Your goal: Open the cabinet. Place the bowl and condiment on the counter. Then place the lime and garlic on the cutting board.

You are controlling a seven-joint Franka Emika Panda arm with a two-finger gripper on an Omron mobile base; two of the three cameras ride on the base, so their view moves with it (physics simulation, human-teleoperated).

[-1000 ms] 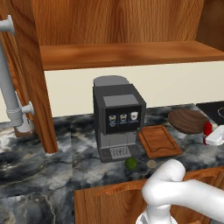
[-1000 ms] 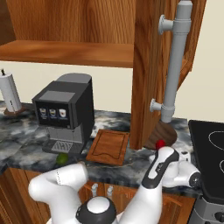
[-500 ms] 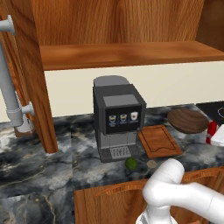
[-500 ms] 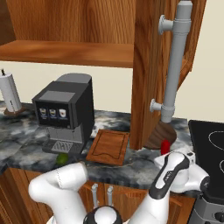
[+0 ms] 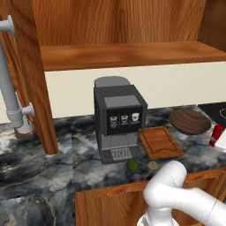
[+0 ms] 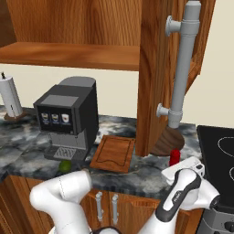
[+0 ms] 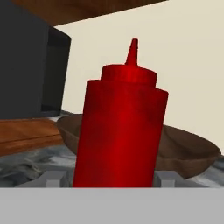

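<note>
On the counter (image 5: 44, 163) beside the bowl (image 5: 190, 121), upright condiment (image 7: 120, 127) set down, fingers (image 7: 52, 178) apart either side, seemingly releasing so lime (image 5: 132, 164) comes next

The red condiment bottle (image 6: 174, 156) is seen upright on the marble tabletop (image 6: 27, 139), just beside the wooden bowl (image 6: 167, 141); the cutting board (image 6: 113, 153) lies bare.
</note>
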